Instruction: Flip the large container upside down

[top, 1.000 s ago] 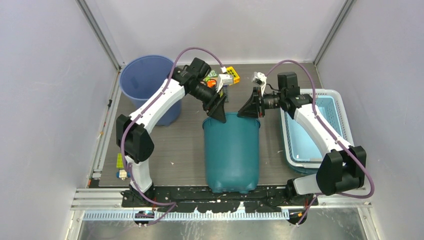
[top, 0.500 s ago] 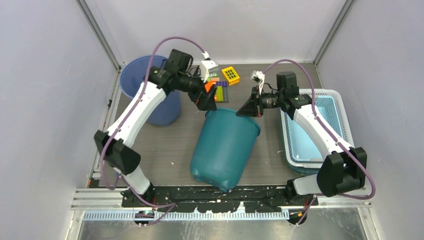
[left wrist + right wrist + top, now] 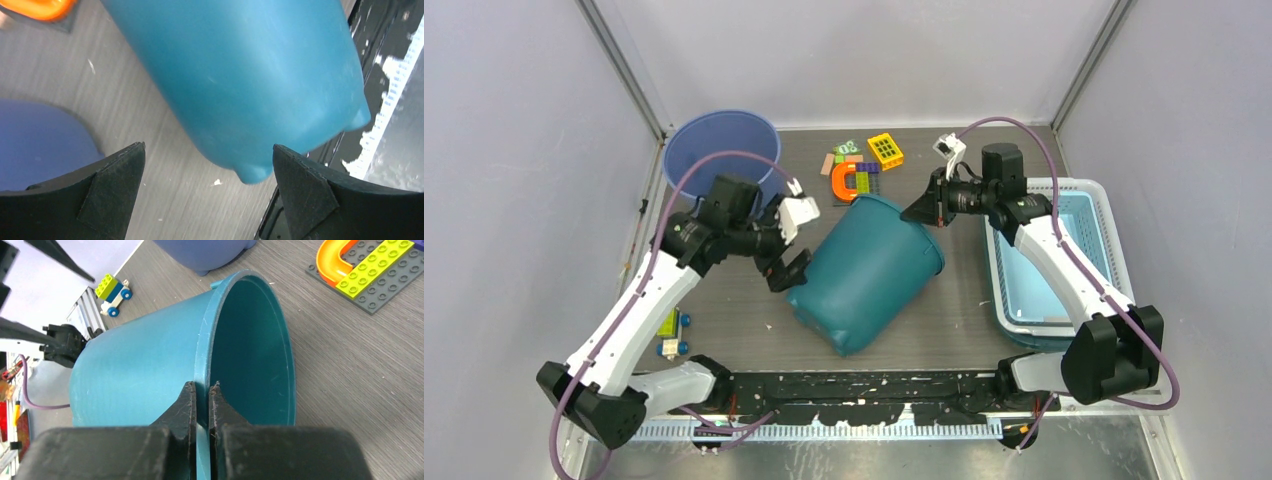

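Observation:
The large teal container (image 3: pixel 869 275) lies tilted on its side in the middle of the table, mouth toward the back right, base toward the front left. My right gripper (image 3: pixel 921 210) is shut on its rim (image 3: pixel 202 365), one finger inside and one outside. My left gripper (image 3: pixel 786 270) is open and empty, just left of the container's lower side. In the left wrist view the container's base (image 3: pixel 260 90) sits above and between the open fingers (image 3: pixel 115 185), not touching them.
A blue-purple bucket (image 3: pixel 720 150) stands at the back left. A light-blue basket (image 3: pixel 1096 240) sits at the right. Toy bricks and an orange arch (image 3: pixel 854 178) lie at the back centre. A small toy car (image 3: pixel 672 335) lies at the front left.
The left gripper opened fully and swung forward and left, down beside the container's lower side. The container tipped further, its base swinging left, held by the right gripper.

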Robot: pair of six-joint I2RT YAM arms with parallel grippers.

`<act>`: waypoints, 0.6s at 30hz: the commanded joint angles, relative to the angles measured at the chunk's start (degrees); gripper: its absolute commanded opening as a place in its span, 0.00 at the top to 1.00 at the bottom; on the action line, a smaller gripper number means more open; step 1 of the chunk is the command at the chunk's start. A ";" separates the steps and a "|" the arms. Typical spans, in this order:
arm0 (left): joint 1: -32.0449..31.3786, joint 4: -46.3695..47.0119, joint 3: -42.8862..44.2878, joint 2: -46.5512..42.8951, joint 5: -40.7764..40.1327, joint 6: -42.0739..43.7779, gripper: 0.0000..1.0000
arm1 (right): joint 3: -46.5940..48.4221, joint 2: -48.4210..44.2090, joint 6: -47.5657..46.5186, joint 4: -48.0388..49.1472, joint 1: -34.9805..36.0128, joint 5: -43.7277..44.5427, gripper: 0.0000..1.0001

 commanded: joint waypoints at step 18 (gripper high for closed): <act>-0.67 8.53 -20.49 -7.62 -7.61 6.36 0.00 | -0.75 -1.67 -0.39 -2.92 2.66 14.45 0.85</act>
